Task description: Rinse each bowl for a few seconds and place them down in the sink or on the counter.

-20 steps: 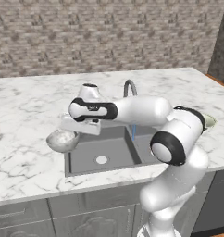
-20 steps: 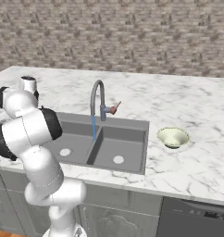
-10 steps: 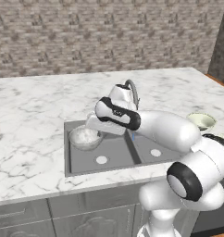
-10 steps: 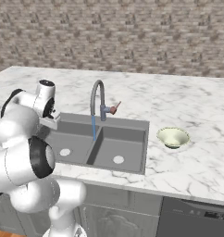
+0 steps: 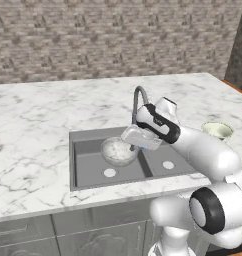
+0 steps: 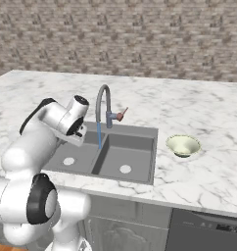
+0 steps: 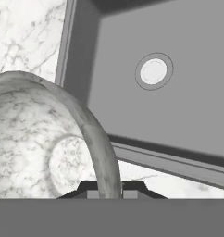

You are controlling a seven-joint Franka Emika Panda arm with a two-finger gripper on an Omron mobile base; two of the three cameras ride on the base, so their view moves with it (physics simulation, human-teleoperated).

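My gripper [image 5: 129, 146] is shut on the rim of the mottled grey-white bowl [image 5: 117, 150] and holds it above the left basin of the dark grey sink [image 5: 88, 167], just left of the steel faucet [image 5: 137, 98]. In the hand view the same bowl [image 7: 40, 139] shows its stone-like inside, and the gripper [image 7: 109, 189] straddles its rim. A thin blue stream of water [image 6: 99, 135] runs from the faucet [image 6: 103, 97] into the sink [image 6: 137, 147]. The cream-green bowl [image 5: 217, 131] [image 6: 183, 145] rests on the counter [image 5: 33, 115] right of the sink.
A round drain [image 7: 153, 71] lies in the basin floor below the held bowl. White marble counter [image 6: 203, 105] stretches on both sides of the sink, with a stone-tile wall behind. My white arm reaches across the sink's right basin from the right.
The arm has swung right, carrying the grey-white bowl from over the counter left of the sink to above the left basin beside the faucet.
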